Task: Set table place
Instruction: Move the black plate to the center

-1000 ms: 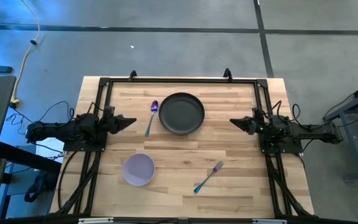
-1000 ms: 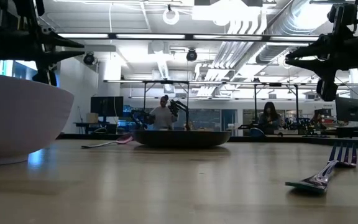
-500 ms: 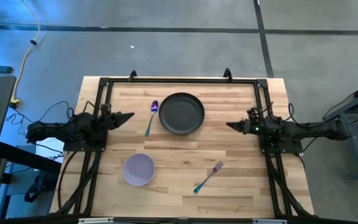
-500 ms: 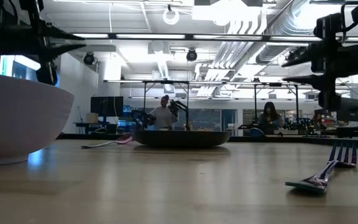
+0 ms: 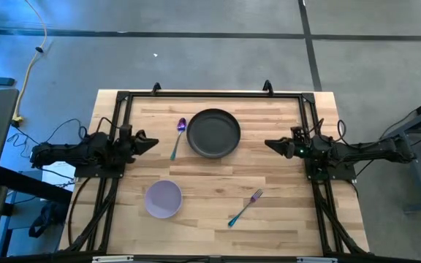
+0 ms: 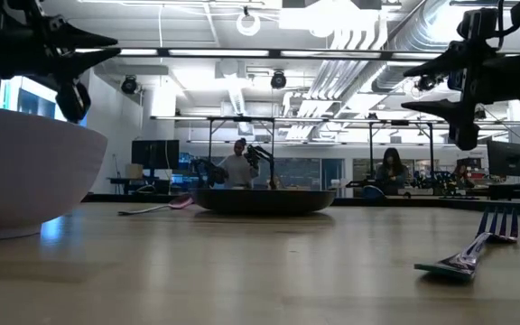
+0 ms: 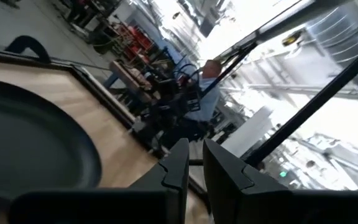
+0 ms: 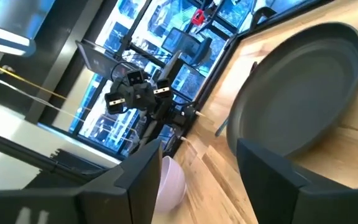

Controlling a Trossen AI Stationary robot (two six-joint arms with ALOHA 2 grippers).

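From above we see our right gripper at mid-right, fingers spread and empty. The dark plate lies just left of it; the fork lies below, handle slanting lower-left. Our left gripper, nearly closed, holds nothing.

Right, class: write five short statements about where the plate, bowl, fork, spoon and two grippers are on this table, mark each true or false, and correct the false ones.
1. The spoon lies beside the plate. True.
2. The bowl sits on the plate. False: it stands apart, on the table.
3. The fork is held by the right gripper. False: it lies on the table.
4. The right gripper is open. True.
5. The left gripper holds the spoon. False: it holds nothing.
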